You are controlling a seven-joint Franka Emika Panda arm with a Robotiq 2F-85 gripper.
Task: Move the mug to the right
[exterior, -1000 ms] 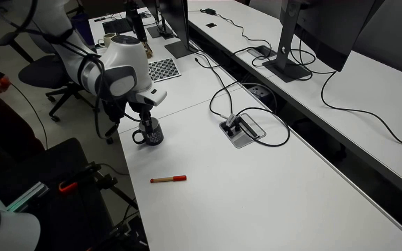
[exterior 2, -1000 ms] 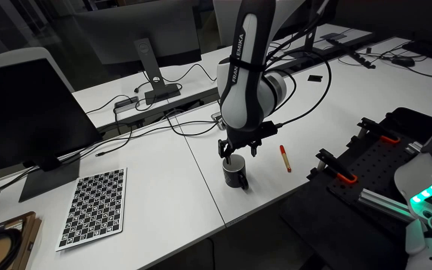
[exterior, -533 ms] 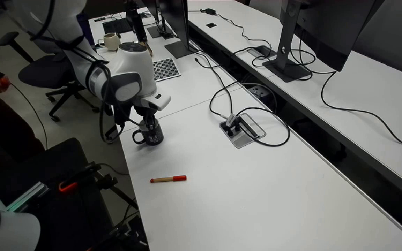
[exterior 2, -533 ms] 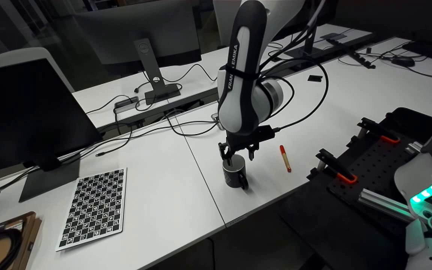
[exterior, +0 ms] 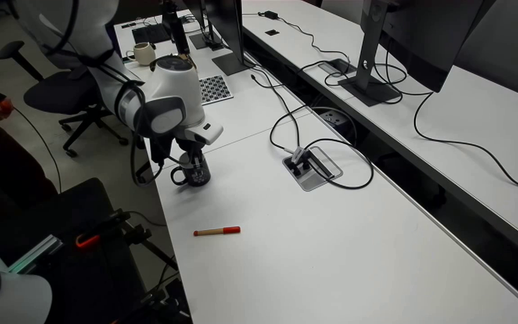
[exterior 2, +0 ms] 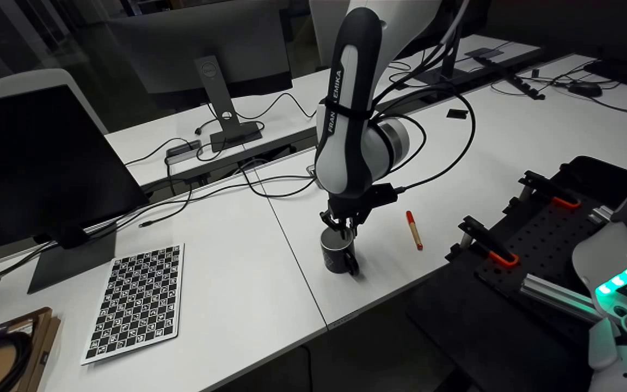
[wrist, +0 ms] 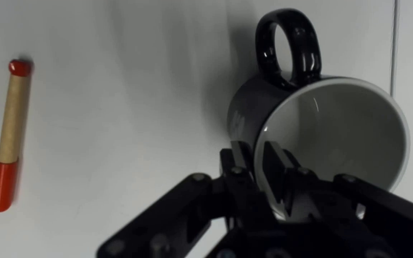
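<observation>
Near one edge of the smooth white surface (exterior: 313, 261), beside its seam (wrist: 394, 46), stands the near-black, glossy round mug (exterior 2: 336, 257) with loop handle (wrist: 305, 46) and pale grey interior. The gripper (wrist: 256, 157) pinches its wall, one finger (wrist: 273, 166) inside, one outside. To do the lift well, I'd confirm a firm bite, rise straight up so the off-centre hold doesn't tip it, then carry it clear of the slim red-and-tan pen (wrist: 10, 125).

On the flat white table (wrist: 102, 182), a thin red-and-tan cylindrical pen (wrist: 11, 129) is laid, left of the round near-black mug (wrist: 321, 122) in the wrist view.
</observation>
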